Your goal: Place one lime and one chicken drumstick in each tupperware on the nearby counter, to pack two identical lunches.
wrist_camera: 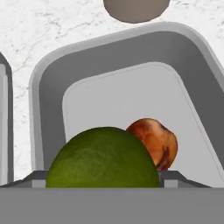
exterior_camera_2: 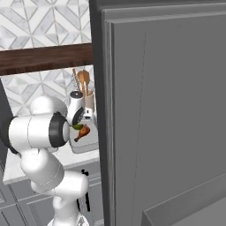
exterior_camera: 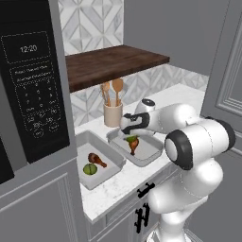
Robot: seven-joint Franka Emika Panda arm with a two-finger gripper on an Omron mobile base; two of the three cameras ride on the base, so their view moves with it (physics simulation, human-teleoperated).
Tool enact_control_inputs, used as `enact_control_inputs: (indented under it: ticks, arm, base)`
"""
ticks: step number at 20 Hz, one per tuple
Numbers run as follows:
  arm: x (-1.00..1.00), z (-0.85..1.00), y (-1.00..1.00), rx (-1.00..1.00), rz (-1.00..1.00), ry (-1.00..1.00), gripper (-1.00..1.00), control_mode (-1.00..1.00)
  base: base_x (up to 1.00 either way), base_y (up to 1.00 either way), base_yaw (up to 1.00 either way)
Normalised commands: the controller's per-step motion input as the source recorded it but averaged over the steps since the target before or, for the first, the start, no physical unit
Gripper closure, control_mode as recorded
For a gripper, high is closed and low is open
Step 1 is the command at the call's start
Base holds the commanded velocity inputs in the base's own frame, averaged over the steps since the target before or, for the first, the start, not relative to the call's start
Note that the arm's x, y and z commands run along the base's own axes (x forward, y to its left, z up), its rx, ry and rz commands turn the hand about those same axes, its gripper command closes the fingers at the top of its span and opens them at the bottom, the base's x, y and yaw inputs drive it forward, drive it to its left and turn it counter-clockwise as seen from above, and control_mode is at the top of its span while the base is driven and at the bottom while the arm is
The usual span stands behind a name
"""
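Note:
Two light-grey tupperware trays sit side by side on the white counter (exterior_camera: 118,186). The left tupperware (exterior_camera: 109,174) holds a lime (exterior_camera: 90,168) and a chicken drumstick (exterior_camera: 97,160). Just above the right tupperware (exterior_camera: 151,153) hangs my gripper (exterior_camera: 129,135), shut on the second lime (exterior_camera: 129,139). A second drumstick (exterior_camera: 133,144) lies in that tray right under the lime. In the hand view the held lime (wrist_camera: 103,159) bulges at the bottom, with the drumstick (wrist_camera: 154,141) behind it on the tray floor (wrist_camera: 127,96). The right base view shows the gripper (exterior_camera_2: 79,125), lime (exterior_camera_2: 78,127) and drumstick (exterior_camera_2: 82,132).
A beige utensil cup (exterior_camera: 113,115) with wooden spoons stands just behind the right tray. A dark wooden shelf (exterior_camera: 113,64) hangs above the counter. A black microwave (exterior_camera: 33,85) stands at the left. A tall grey panel (exterior_camera_2: 163,110) walls off the right.

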Motion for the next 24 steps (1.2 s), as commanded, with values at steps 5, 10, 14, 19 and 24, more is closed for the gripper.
enact_control_inputs:
  ticks: [5, 10, 14, 19, 24]
  arm:
    - [-0.06, 0.07, -0.09, 0.0, -0.01, -0.02, -1.0, -1.0]
    - [-0.18, 0.26, 0.05, 0.0, -0.01, -0.09, -1.0, -1.0]
    - [-0.26, 0.28, -0.03, 0.0, -0.03, -0.14, -1.0, -1.0]
    - [-0.91, 0.36, -0.38, 0.0, -0.04, -0.24, -1.0, -1.0]
    - [-1.0, 0.37, -0.06, 0.0, -0.05, -0.43, -1.0, -1.0]
  base:
    - [0.0, 0.0, 0.0]
    - [0.0, 0.0, 0.0]
    - [0.0, 0.0, 0.0]
    - [0.0, 0.0, 0.0]
    - [0.0, 0.0, 0.0]
